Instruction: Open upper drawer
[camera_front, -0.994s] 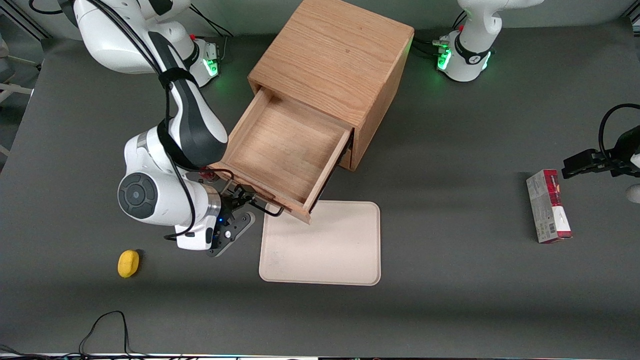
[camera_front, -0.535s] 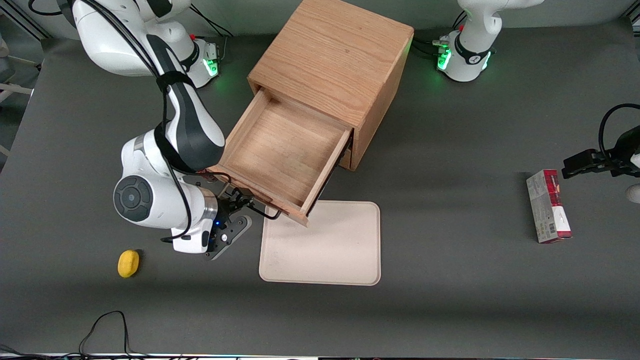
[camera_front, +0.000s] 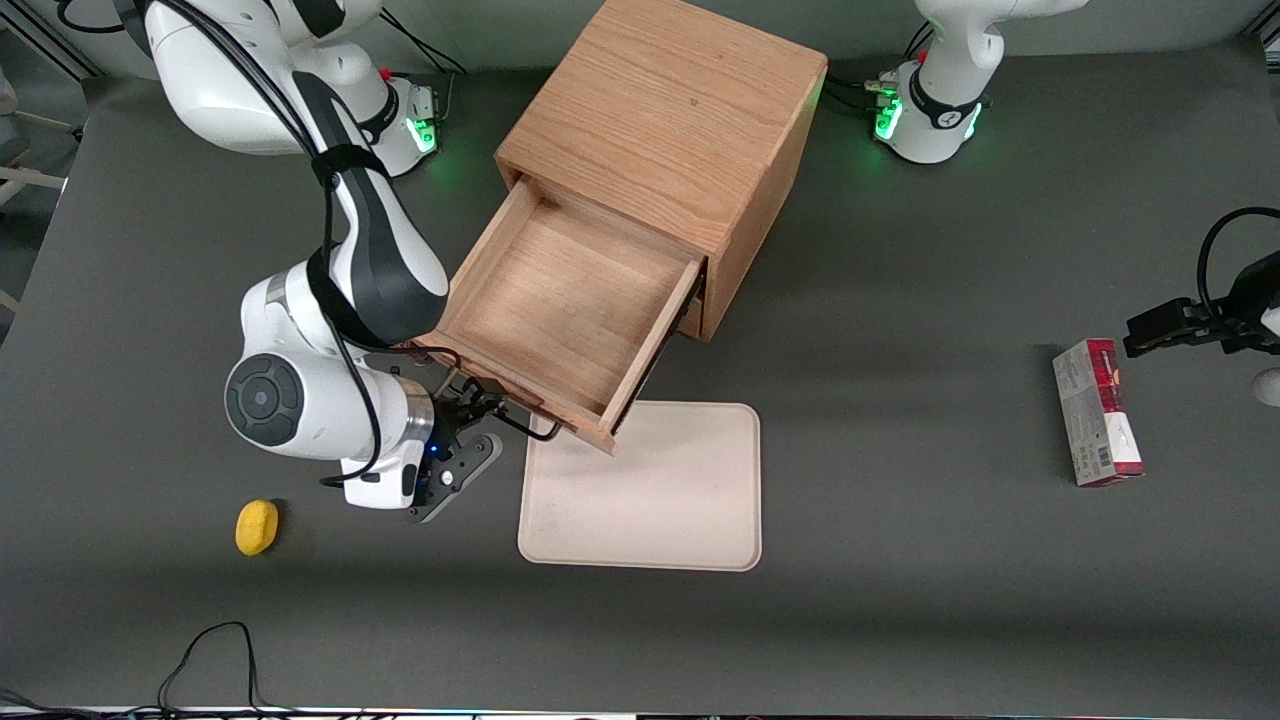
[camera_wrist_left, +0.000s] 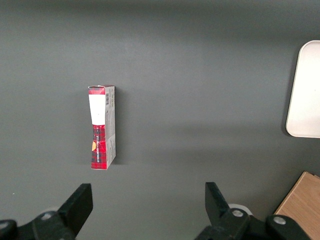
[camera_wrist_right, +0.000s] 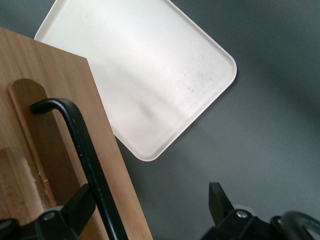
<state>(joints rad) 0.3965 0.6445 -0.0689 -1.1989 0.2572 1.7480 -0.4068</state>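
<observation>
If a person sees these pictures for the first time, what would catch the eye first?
The oak cabinet with its upper drawer pulled far out and empty stands out most. The gripper is at the drawer's black handle, open, with the handle between its fingers. A pale tray lies just under the drawer's front, nearer the camera.

I've got the gripper (camera_front: 478, 412) at the upper drawer (camera_front: 565, 300) front, tray (camera_front: 650, 500) at the drawer's 6 o'clock, nearer the camera
</observation>
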